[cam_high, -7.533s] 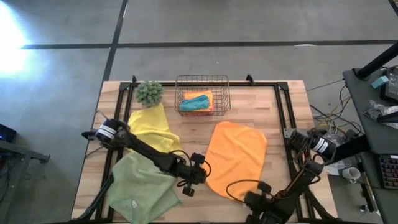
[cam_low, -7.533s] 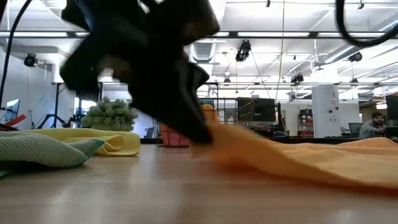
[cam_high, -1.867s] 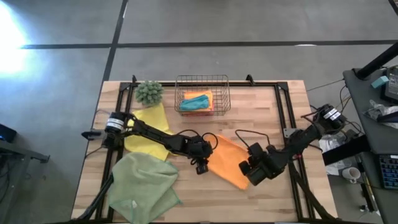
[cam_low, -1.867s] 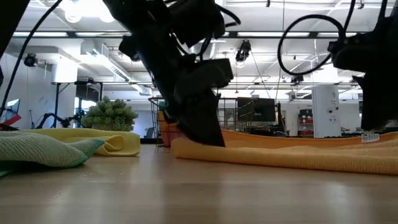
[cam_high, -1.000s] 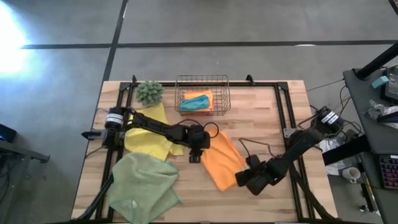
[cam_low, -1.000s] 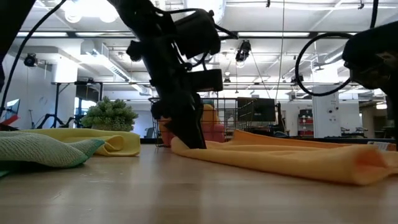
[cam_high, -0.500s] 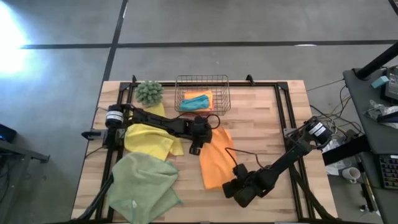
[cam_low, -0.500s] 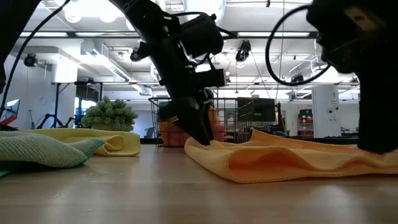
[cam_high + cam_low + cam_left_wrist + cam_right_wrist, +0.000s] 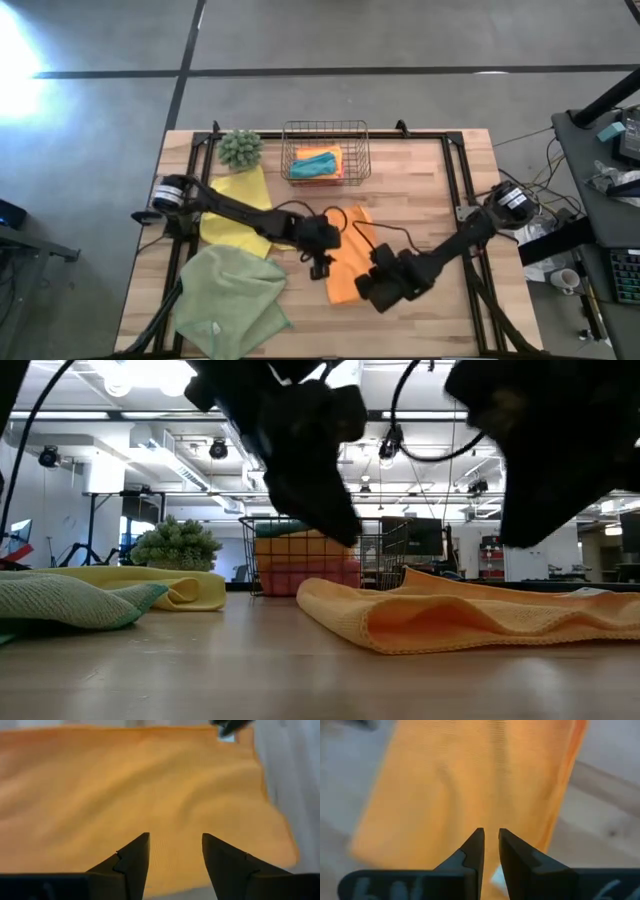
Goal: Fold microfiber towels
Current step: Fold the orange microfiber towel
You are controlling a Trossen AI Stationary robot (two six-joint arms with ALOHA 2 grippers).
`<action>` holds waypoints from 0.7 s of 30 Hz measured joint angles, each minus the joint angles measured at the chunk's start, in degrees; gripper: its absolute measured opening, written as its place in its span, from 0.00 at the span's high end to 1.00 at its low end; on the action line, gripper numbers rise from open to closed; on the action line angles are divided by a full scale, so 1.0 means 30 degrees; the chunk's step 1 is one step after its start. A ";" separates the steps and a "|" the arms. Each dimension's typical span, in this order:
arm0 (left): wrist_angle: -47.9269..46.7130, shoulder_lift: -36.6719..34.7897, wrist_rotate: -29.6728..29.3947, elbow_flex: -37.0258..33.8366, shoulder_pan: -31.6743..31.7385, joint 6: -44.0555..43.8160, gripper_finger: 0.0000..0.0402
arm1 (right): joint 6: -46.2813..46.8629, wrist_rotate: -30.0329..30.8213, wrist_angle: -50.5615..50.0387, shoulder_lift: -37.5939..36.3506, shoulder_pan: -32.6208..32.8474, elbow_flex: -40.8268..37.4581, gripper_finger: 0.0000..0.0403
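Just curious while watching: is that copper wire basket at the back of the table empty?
No, the copper wire basket holds folded cloths, a teal one lying on an orange one.

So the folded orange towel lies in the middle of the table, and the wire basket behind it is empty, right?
Not quite. The orange towel does lie folded mid-table, but the wire basket is not empty: the high view shows a teal cloth on an orange one inside it.

Left gripper (image 9: 320, 268) jaws apart, empty; right gripper (image 9: 372, 290) jaws narrowly parted, empty.
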 joint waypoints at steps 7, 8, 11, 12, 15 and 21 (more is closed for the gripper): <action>-0.0273 0.0815 -0.0843 -0.0204 -0.0785 -0.1051 0.59 | -0.1658 -0.1223 0.2107 0.0021 -0.1293 -0.1892 0.88; -0.0249 0.0987 -0.0843 -0.0211 -0.0778 -0.1058 0.59 | -0.1668 -0.1364 0.2394 0.0021 -0.1339 -0.2064 0.88; -0.0041 0.1490 -0.0883 -0.0262 -0.0767 -0.2002 0.59 | -0.1471 -0.1418 0.2997 0.0064 -0.1302 -0.2556 0.88; 0.0111 0.1636 -0.0887 -0.0248 -0.0740 -0.2402 0.59 | -0.1312 -0.1506 0.3018 0.0072 -0.1295 -0.2735 0.88; 0.0261 0.2054 -0.0894 -0.0248 -0.0734 -0.2538 0.59 | -0.0989 -0.1564 0.3526 0.0079 -0.1306 -0.3142 0.88; 0.0217 0.2239 -0.0964 -0.0293 -0.0687 -0.2385 0.59 | -0.0913 -0.2341 0.4550 0.0242 -0.1299 -0.3308 0.88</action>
